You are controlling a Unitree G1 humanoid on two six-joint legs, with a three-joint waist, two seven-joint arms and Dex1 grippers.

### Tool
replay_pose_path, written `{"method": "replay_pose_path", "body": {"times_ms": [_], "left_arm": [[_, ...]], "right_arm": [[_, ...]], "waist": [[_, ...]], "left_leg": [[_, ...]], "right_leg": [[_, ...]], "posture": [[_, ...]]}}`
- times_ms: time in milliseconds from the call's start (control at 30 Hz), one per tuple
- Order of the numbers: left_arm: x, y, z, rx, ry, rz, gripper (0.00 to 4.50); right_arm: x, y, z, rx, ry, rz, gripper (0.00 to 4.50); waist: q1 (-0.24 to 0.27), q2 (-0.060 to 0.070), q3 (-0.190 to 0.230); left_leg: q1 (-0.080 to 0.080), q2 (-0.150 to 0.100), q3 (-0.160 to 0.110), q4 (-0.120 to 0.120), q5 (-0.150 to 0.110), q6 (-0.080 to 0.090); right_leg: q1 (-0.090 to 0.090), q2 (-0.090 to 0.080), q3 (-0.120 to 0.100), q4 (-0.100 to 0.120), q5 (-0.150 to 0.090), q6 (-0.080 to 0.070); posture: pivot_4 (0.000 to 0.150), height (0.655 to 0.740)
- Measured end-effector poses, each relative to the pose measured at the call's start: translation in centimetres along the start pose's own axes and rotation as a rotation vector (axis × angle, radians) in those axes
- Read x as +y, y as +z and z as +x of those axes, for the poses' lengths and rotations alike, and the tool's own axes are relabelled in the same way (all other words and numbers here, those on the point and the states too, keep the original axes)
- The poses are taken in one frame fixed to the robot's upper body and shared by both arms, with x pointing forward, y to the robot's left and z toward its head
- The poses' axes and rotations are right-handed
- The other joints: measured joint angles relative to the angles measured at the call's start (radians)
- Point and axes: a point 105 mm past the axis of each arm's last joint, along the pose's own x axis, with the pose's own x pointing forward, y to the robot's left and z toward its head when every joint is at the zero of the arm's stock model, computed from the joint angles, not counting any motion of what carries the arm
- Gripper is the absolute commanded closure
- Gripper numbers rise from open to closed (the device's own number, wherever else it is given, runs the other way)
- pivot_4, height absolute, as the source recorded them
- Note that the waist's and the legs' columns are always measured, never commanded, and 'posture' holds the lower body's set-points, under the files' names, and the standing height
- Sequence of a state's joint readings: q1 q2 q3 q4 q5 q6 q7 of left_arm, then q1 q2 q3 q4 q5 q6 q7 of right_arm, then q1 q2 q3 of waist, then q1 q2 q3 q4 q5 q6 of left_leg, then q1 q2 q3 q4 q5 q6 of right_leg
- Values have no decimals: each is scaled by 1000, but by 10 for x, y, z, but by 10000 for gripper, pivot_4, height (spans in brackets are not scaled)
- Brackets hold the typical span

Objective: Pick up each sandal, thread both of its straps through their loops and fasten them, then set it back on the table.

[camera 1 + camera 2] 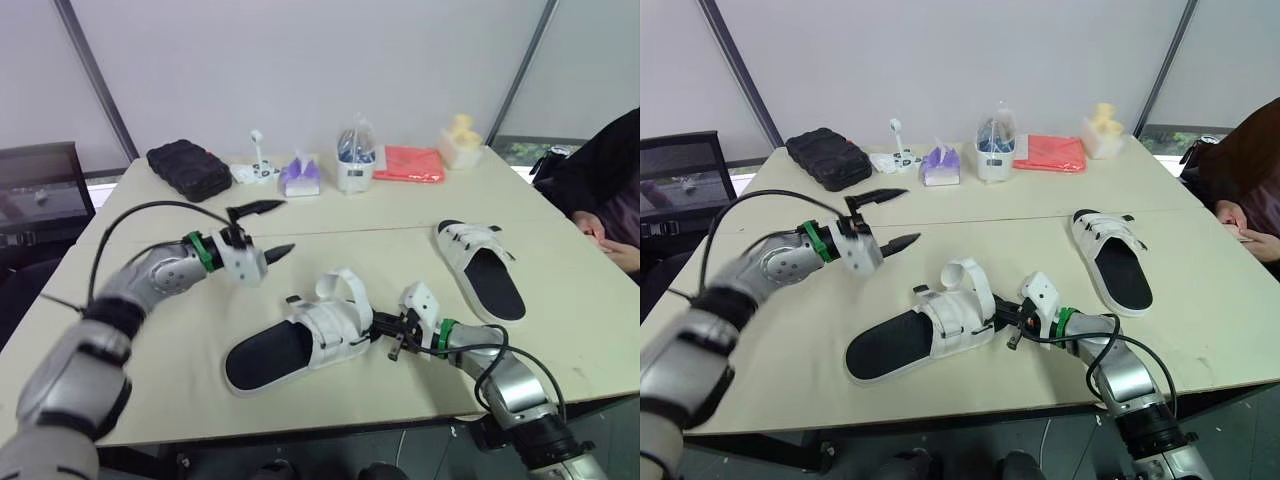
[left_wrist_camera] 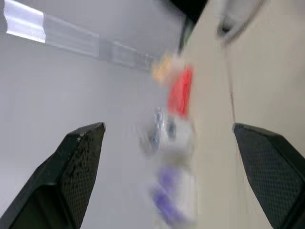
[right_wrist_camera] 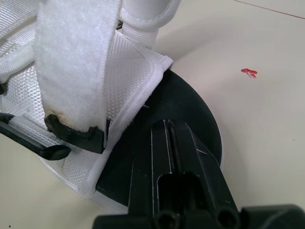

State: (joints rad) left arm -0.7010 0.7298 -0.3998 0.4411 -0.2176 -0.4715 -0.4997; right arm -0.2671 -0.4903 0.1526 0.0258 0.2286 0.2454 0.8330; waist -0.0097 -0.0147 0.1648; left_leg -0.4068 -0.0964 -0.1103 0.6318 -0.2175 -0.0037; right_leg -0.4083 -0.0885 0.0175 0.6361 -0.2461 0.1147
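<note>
A: Beige bench [image 1: 180, 345]; near sandal [image 1: 320, 332] lies lengthwise left-to-right, toe right.
B: We note right pincer [image 1: 388, 330] pressed together at that toe; left pincer [image 1: 287, 226] spread, hovering far-left, further off.

on the table [image 1: 180, 330] two sandals lie well apart. the near sandal [image 1: 290, 345] lies at the near middle, running from near left to far right. the far sandal [image 1: 485, 270] lies to its right and a little farther back. the left gripper [image 1: 285, 227] hangs over the table to the left of the near sandal and behind it. the right gripper [image 1: 385, 332] sits at that sandal's right end, on it. along the far edge stands a row, left to right: a padded case [image 1: 189, 168], a small stand [image 1: 258, 165], a tissue pack [image 1: 299, 175], a tub [image 1: 355, 165], a flat folder [image 1: 410, 163] and a box [image 1: 460, 145]. a person [image 1: 600, 190] sits at the table's right side. a chair [image 1: 40, 180] stands off its far left corner.
</note>
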Motion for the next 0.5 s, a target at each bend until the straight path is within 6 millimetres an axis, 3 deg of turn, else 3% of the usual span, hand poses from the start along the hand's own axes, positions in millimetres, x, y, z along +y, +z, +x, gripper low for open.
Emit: {"method": "replay_pose_path", "body": {"times_ms": [67, 167, 233, 333, 500], "left_arm": [[-20, 14, -13, 33, -103, -447, 466], [-45, 63, -26, 1, -280, -810, 466], [-67, 86, -34, 1, -370, -938, 466], [-95, 91, -44, 77, -438, -1037, 466], [-107, 94, -34, 124, -432, -1104, 466]], "right_arm": [[1, -1, 0, -1, 3, -2, 45000], [1, -2, -1, 2, 1, -4, 45000], [1, -3, -1, 8, -2, -3, 45000], [0, -6, -2, 16, -6, 4, 45000], [0, -8, -2, 19, 2, 8, 45000]], "waist": [[-12, 0, 0], [-7, 1, -1], [-2, 3, -2], [3, 3, -2], [10, 3, -2]], "left_leg": [[-1, 1, 0, -1, 0, 0], [0, 1, -1, -1, 0, 0], [6, 1, -1, -2, -1, 0], [17, 1, -1, -4, -1, 0], [17, 1, -1, -3, -1, 0]], "right_leg": [[-2, -1, 1, 0, 0, 0], [0, 0, 2, -2, 0, 0], [6, 0, 2, -4, -1, -2], [19, 0, 1, -6, -8, -10], [19, 1, 1, -6, -9, -10]], "posture": [[1500, 7400], [1500, 7400], [1500, 7400], [1500, 7400], [1500, 7400]]}}
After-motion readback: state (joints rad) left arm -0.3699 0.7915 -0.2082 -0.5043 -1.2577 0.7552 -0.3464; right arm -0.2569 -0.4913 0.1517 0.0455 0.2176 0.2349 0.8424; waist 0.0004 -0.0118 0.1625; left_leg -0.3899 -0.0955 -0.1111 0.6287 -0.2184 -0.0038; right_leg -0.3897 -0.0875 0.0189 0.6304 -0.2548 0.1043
